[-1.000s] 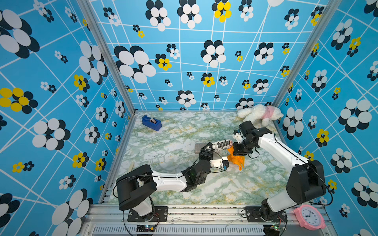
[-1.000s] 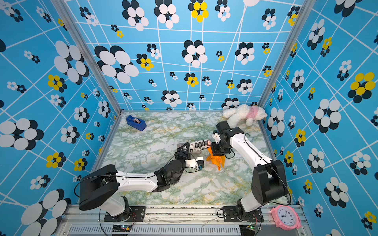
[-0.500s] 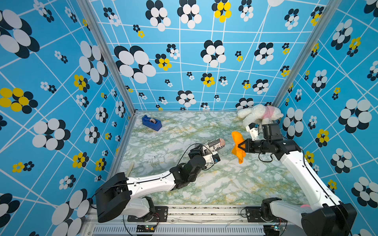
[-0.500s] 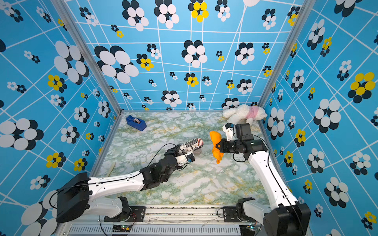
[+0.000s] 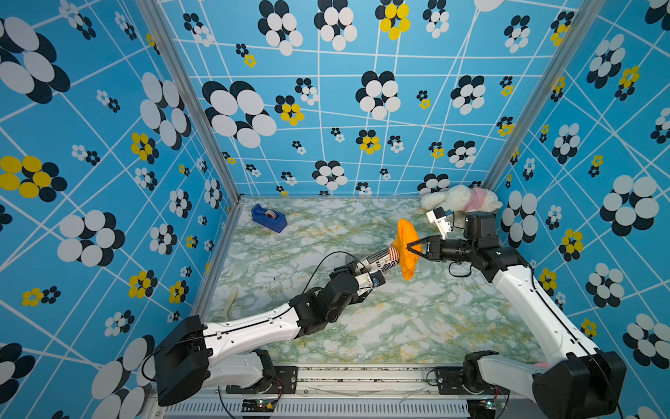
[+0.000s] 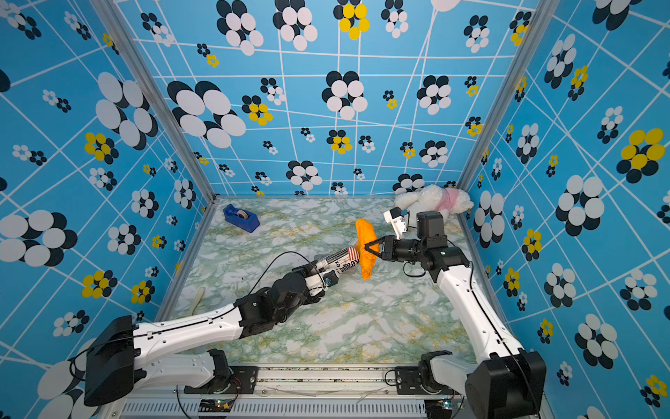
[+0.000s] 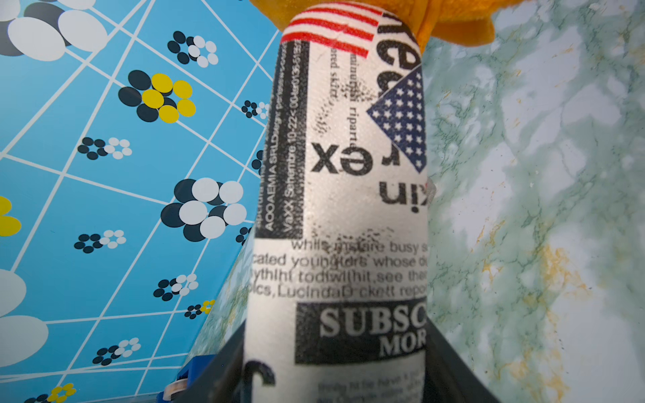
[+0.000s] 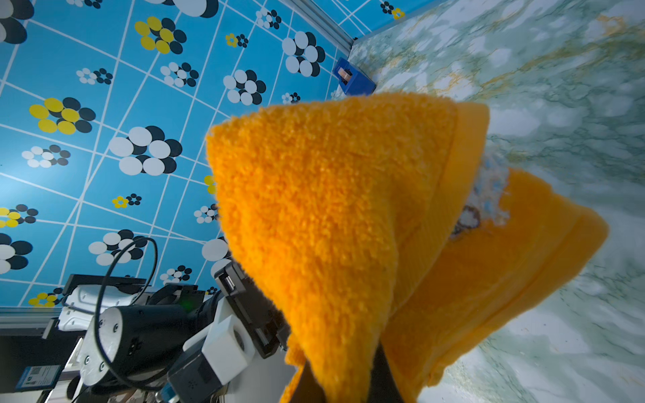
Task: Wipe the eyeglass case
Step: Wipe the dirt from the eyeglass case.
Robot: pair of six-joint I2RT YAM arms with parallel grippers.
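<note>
left tool [image 5: 365, 271] is clamped on the eyeglass case [image 5: 382, 262], holding it up off the desk [image 5: 398, 319]; right tool [image 5: 412, 249] is pinching the orange towel [image 5: 406, 232], which sits pressed on the case's far end; looks like wiping's barely started, most of the case left to do

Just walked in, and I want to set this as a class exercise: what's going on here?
The left gripper, jaws well apart, holds a newspaper-print eyeglass case up off the marble table. The right gripper, jaws shut, holds an orange cloth against the case's far end, so the wiping looks underway. A blue tape dispenser and a plush toy lie at the back.
</note>
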